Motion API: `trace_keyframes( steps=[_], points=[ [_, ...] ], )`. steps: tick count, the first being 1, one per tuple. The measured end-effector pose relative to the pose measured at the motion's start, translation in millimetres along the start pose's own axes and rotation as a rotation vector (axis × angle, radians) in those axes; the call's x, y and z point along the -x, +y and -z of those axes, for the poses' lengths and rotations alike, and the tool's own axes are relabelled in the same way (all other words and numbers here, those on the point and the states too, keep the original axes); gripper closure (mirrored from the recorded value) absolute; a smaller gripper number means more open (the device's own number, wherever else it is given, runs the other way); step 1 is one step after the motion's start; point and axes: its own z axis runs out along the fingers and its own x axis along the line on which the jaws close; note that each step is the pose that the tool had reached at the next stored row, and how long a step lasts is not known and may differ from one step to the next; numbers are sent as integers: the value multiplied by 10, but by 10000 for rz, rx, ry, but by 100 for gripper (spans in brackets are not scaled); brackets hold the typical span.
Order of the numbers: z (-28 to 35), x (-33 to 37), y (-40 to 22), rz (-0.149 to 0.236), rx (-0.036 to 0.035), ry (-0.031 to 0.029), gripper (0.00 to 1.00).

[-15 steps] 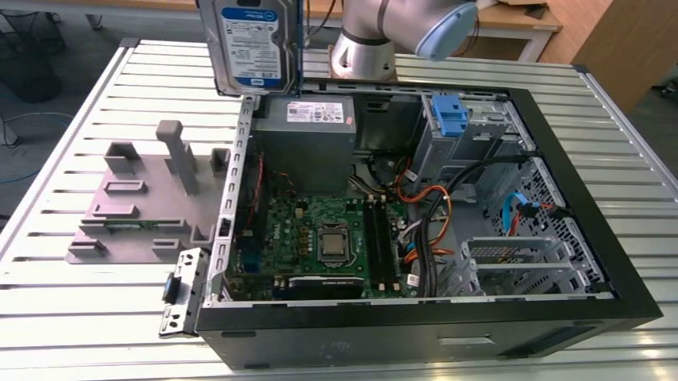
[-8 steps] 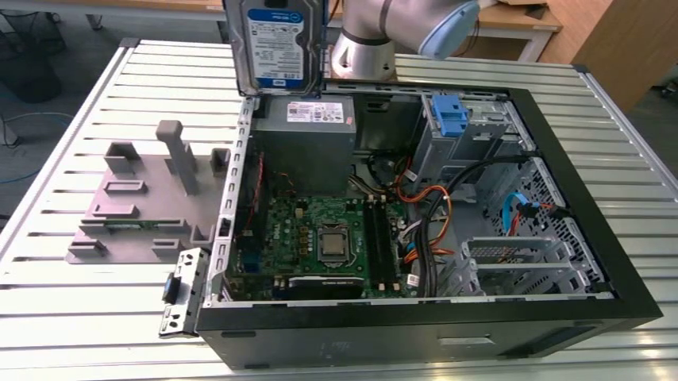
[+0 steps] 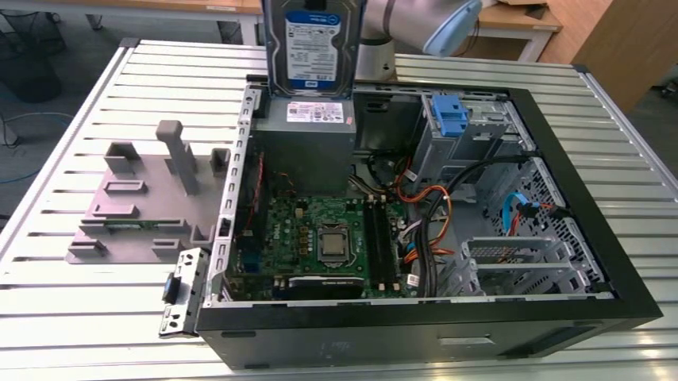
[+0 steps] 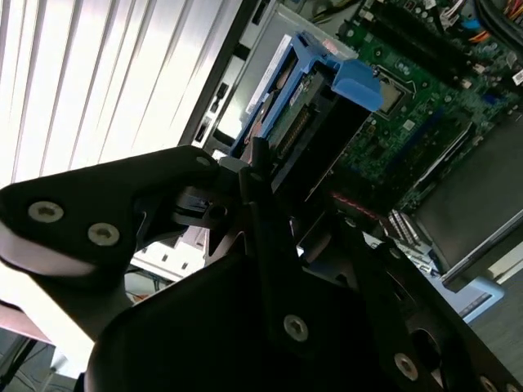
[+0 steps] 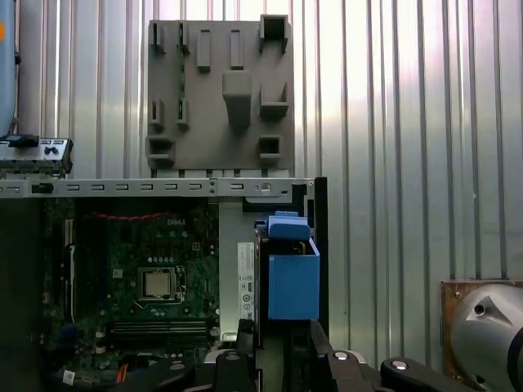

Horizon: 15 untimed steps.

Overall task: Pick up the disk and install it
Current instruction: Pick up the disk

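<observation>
the disk (image 3: 314, 48) sits at twelve o'clock in the exterior view, held upright in the air with its white-and-blue label facing the camera. its lower edge is just above the grey power supply (image 3: 307, 135) at the far side of the open computer case (image 3: 424, 337). in the first wrist view the gripper (image 5: 280, 333) is clamped on the disk, with black fingers (image 5: 245, 339) pressed to either side, and the blue carrier (image 5: 292, 282) that frames the drive reaches out beyond them. the second wrist view shows the same grasp from an angle, the drive seen edge-on inside its carrier. the pale arm (image 3: 434, 24) rises behind the disk at about one o'clock in the exterior view. inside the case the green motherboard (image 3: 307, 230) lies at six o'clock from the power supply, with the cpu socket (image 3: 333, 242) near its middle. a bare blue bracket (image 3: 450, 115) sits in the drive bay at about two o'clock of the case's interior. orange wires (image 3: 429, 194) run through the space between the bay and the board, and a blue cable is at the right end of the case. the case lies on its side on a slatted metal table (image 3: 85, 317). a grey fixture plate (image 3: 127, 214) with upright blocks rests on the table at nine o'clock, just beside the case.
</observation>
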Motion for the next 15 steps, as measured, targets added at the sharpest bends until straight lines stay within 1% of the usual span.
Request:
trace_keyframes(
  steps=[6,12,15],
  points=[
    [7,6,-250,0,0,1,65],
    [14,11,-474,0,1,0,65],
    [17,14,-576,1,1,0,65]
  ],
)
